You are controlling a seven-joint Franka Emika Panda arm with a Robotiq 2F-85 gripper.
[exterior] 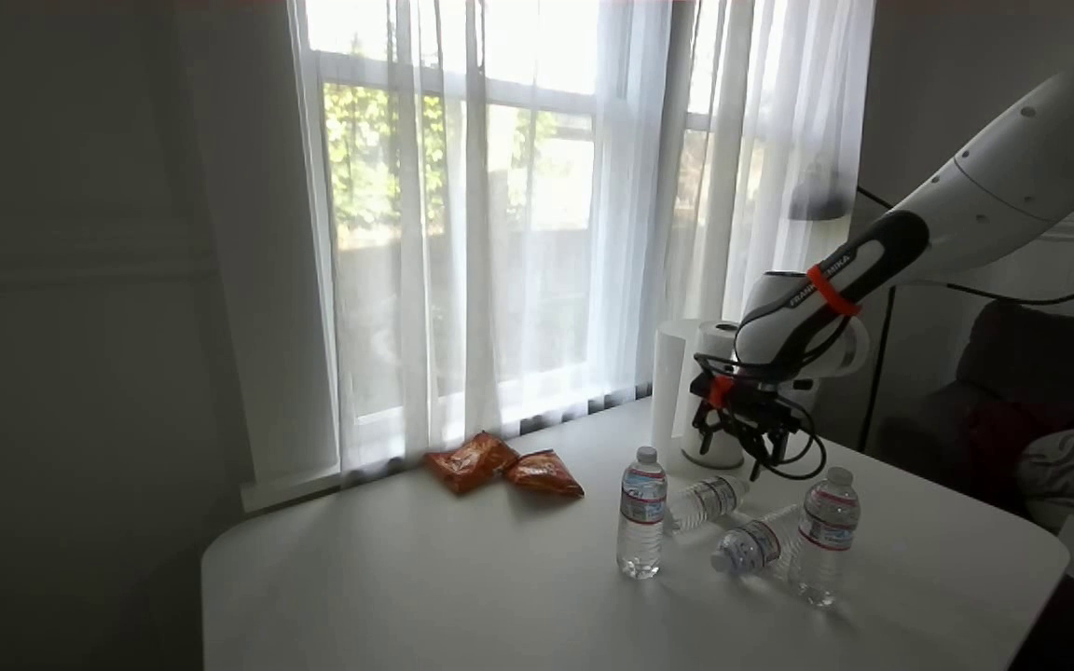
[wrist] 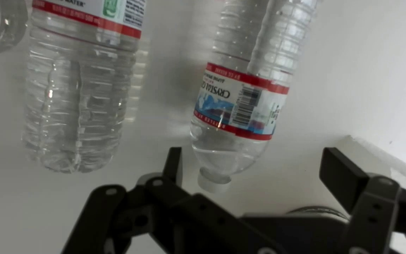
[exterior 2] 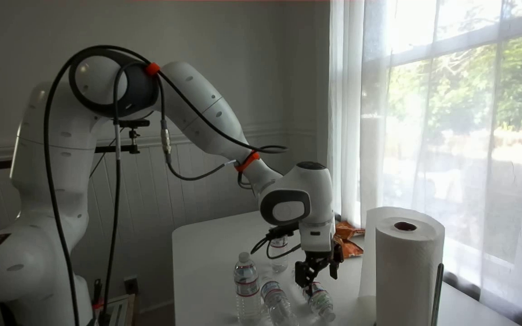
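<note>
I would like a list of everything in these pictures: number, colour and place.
Standing bottles: two, clear, on the table
Lying bottles: two, clear, beside the standing ones
Bags: two, orange, on the table by the windows
Paper roll: one, white, on the table
Table: one, white, under these
Curtains: count unclear, white, before the windows
Windows: two or more, white-framed, behind curtains
Walls: count unclear, grey, around the table
Lamp: one, dark, beyond the table
Seat: one, dark, beyond the table
Arm: one, mostly white, over the table
Gripper: one, black, open, near a lying bottle
Cables: several, black, along the arm
</note>
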